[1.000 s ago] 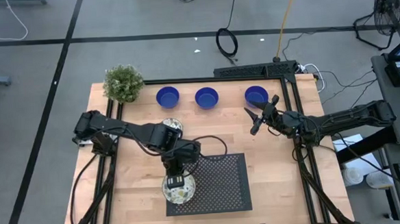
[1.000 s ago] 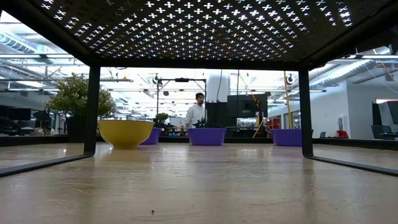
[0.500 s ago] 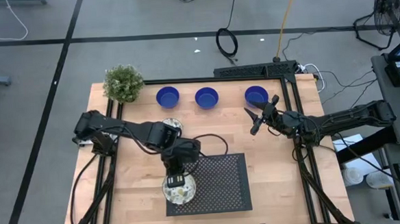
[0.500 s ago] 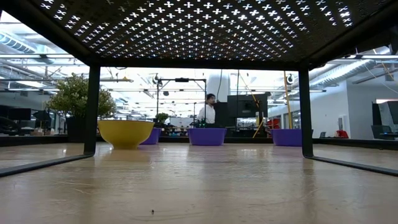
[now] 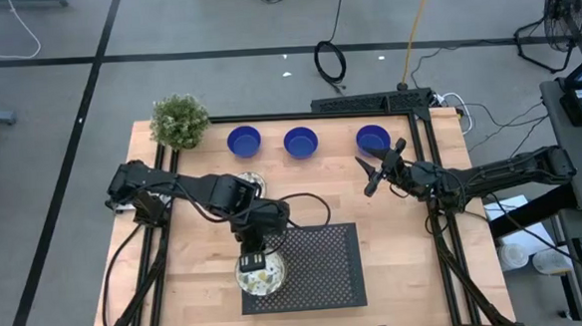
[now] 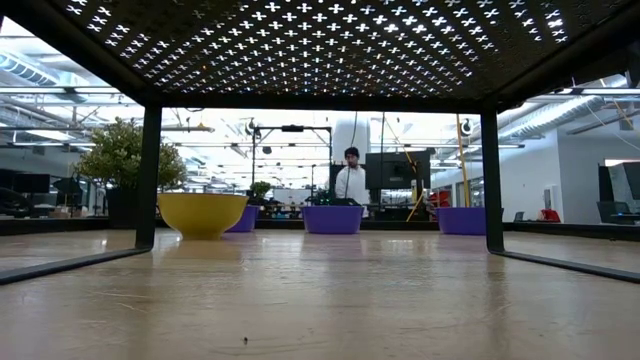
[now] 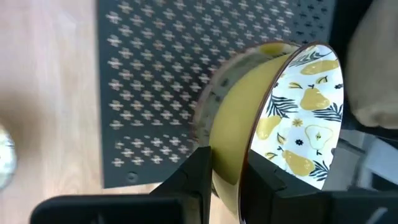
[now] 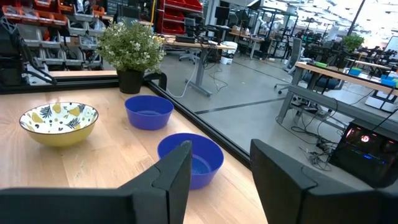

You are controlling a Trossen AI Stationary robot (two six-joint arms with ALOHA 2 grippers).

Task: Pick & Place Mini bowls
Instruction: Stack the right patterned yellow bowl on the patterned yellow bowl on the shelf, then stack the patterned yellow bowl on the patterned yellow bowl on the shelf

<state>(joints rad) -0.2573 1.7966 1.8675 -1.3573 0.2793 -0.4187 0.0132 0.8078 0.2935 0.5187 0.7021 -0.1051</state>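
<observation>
My left gripper (image 5: 254,263) is shut on a speckled mini bowl (image 5: 260,275), yellow outside and white with pears and leaves inside, at the near left corner of the black perforated rack (image 5: 321,266). A second speckled bowl (image 5: 249,182) stands on the table behind the left arm. It shows yellow in the low view (image 6: 202,214). Three blue bowls (image 5: 244,140) (image 5: 301,141) (image 5: 373,139) stand in a row near the far edge. My right gripper (image 5: 366,175) hovers open just near of the right blue bowl, touching nothing. My left gripper pinches the speckled bowl's wall at the rim (image 7: 249,163). One finger (image 7: 194,177) is on the yellow outside and the other finger (image 7: 273,186) on the patterned inside. It comes from above. The bowl hangs tilted over the rack; whether its base touches the rack, I cannot tell.
A potted plant (image 5: 179,121) stands at the far left corner of the table. A black cable (image 5: 308,202) loops off the left arm above the rack. Black frame rails run along both table sides. A person (image 6: 350,182) is in the room behind.
My left arm has risen a little with its bowl; my right arm and the other bowls stand as before. The person in the room behind has walked toward the right.
</observation>
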